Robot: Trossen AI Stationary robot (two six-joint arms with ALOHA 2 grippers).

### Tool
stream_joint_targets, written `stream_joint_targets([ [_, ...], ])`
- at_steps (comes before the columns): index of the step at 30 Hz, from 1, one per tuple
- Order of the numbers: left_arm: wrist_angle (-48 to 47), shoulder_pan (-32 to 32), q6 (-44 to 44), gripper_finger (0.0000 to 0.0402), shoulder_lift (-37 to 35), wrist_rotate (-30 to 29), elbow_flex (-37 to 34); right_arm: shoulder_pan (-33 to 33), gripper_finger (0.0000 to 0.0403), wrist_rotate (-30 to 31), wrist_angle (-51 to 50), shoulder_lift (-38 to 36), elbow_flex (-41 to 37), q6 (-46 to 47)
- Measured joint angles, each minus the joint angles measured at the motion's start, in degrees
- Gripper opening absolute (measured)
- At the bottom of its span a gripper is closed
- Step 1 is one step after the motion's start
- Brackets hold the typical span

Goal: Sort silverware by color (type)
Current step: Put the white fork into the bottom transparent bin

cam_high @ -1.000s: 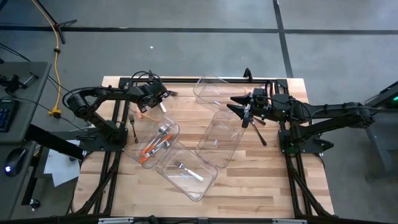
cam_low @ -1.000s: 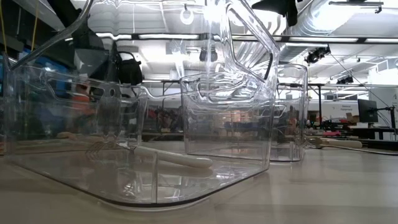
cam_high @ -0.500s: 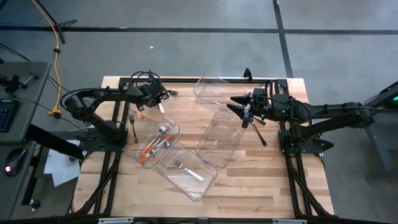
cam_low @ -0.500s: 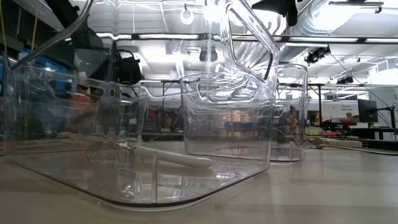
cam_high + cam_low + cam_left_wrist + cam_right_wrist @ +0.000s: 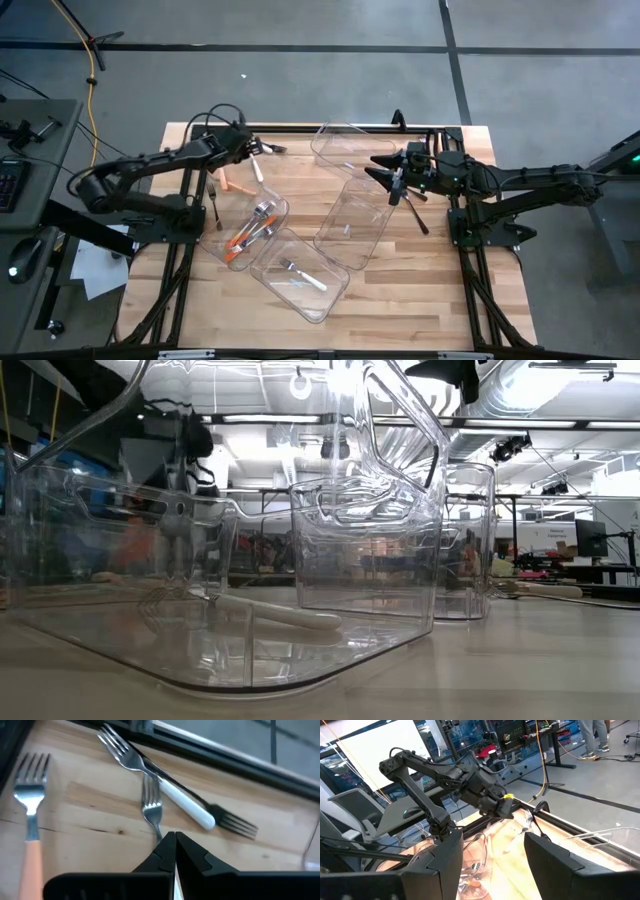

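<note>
Four clear rectangular plastic bins point(image 5: 300, 272) lie on the wooden desk point(image 5: 400, 280); no writing is readable. Since earlier, the left gripper point(image 5: 243, 147) has drawn back from its previous spot, jaws pinched together just short of a white-handled silver fork point(image 5: 165, 787). The right gripper point(image 5: 385, 172) hangs unmoved, jaws wide, empty.

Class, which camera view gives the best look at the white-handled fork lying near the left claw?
The left wrist view: the white-handled fork fills part of the frame, tines and handle clear, beyond the shut left claw. The high view shows it only as a small white sliver. The low view does not clearly show it; the right wrist view cannot settle it.
</note>
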Motion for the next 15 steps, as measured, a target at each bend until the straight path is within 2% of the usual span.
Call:
stream_joint_targets([
  [7, 6.3, 0.29, -1.36, 0.0011, 4.01, 2.42, -0.67, 0.0, 0.0195, 0.01, 0.1, 0.74, 0.0, 0.16],
  [11, 10.2, 0.26, -0.71, 0.0042, 8.03, 3.5, -0.67, 0.0, 0.0195, -0.02, -0.02, 1.88, 0.02, 2.04],
  [15, 9.93, 0.43, -2.2, 0.0083, 11.13, 2.53, -0.67, 0.0, 0.0195, -0.92, -0.61, 2.94, 0.02, 3.14],
])
